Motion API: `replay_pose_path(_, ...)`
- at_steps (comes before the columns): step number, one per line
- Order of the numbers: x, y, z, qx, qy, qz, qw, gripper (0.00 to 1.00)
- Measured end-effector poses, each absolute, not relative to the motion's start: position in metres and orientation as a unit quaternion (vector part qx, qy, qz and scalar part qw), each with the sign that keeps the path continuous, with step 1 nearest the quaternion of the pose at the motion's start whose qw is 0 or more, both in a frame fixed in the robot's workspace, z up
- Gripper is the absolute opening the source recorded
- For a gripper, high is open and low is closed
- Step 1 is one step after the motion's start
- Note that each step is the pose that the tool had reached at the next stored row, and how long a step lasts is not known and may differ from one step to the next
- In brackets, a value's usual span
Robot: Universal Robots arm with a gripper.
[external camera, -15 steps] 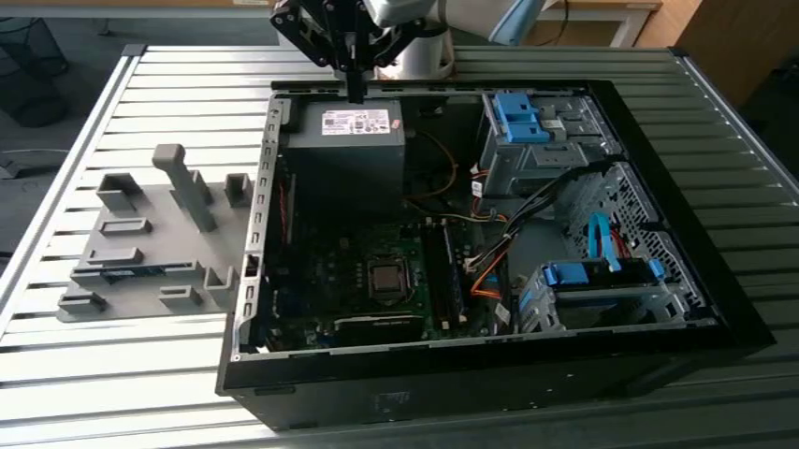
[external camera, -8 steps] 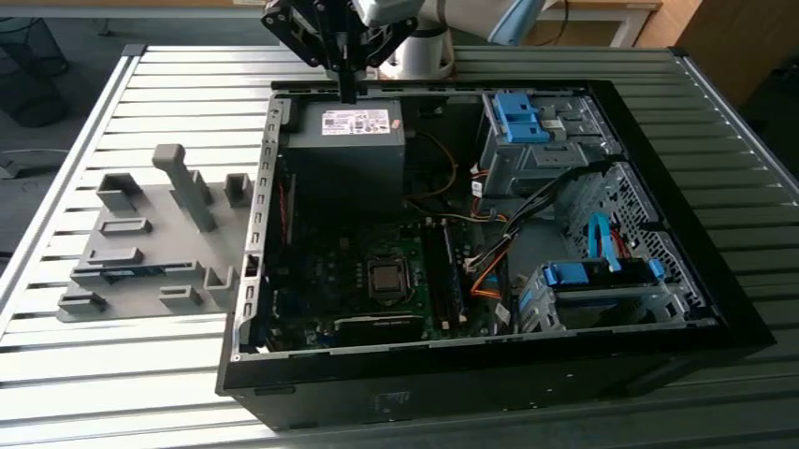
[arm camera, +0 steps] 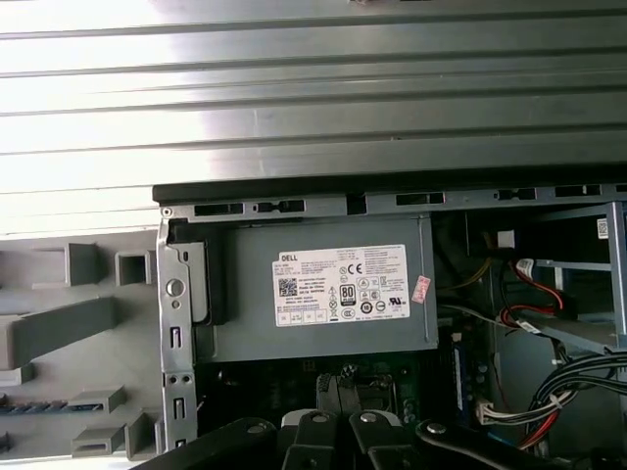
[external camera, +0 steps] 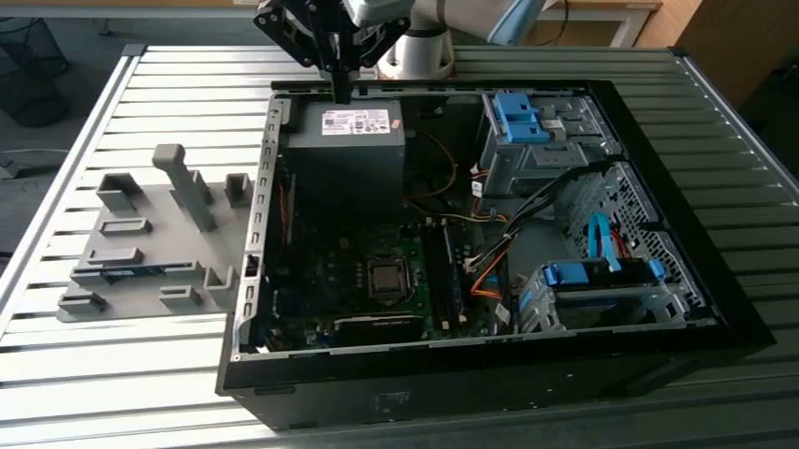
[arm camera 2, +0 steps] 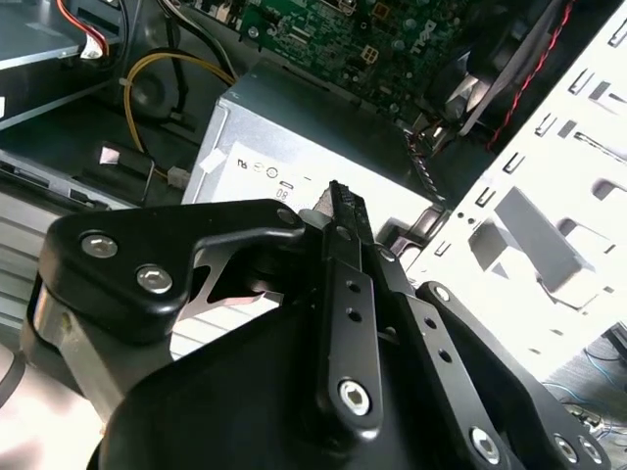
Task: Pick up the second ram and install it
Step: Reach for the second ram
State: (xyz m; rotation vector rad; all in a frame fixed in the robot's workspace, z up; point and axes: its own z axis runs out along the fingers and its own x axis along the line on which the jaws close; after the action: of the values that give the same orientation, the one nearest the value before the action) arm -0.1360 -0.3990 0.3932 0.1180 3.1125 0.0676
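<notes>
Exterior view: the claw (external camera: 340, 92), shut tight and empty, hangs over the power supply (external camera: 350, 154); well away from it, the second ram (external camera: 131, 272) lies in the grey fixture (external camera: 163, 213).

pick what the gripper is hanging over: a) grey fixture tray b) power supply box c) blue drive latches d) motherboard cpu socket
b: in the exterior view the gripper sits directly above the labelled power supply box, away from the other three.

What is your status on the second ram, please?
Pincer shut, nothing held, above the power supply. Second ram lies in the grey fixture, outside the case. Case wall between pincer and fixture.
</notes>
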Motion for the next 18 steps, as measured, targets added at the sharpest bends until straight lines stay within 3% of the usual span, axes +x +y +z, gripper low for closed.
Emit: replay_pose_path(18, -0.147, -0.399, 0.393, 0.038, 0.999, 0.022, 0.013, 0.11)
